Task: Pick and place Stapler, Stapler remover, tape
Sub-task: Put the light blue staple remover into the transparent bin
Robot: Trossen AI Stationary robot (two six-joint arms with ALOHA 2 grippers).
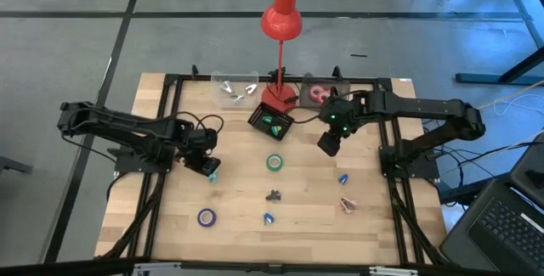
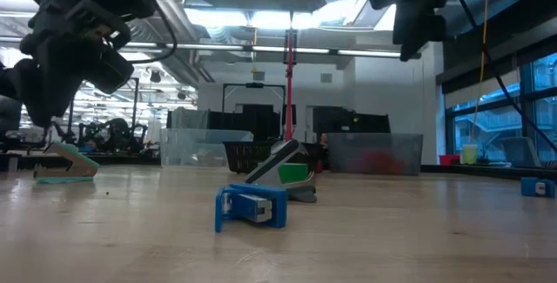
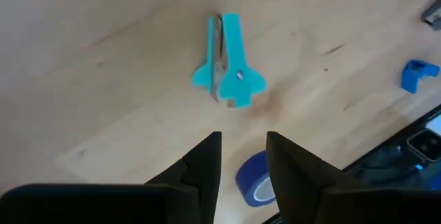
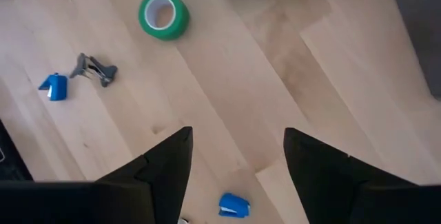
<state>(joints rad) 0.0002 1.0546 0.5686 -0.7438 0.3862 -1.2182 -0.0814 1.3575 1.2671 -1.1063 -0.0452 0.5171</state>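
Two tools hang clear of the surface [image 1: 238, 225]: left tool [image 3: 242, 156] narrow and empty above the teal remover [image 3: 226, 62]; right tool [image 4: 238, 156] wide, the green tape [image 4: 163, 14] ahead. Descending off-centre, narrow fingers could knock the remover aside.

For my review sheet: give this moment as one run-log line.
left gripper: open, empty, above teal staple remover | right gripper: open, empty, raised near black basket | green tape: on table
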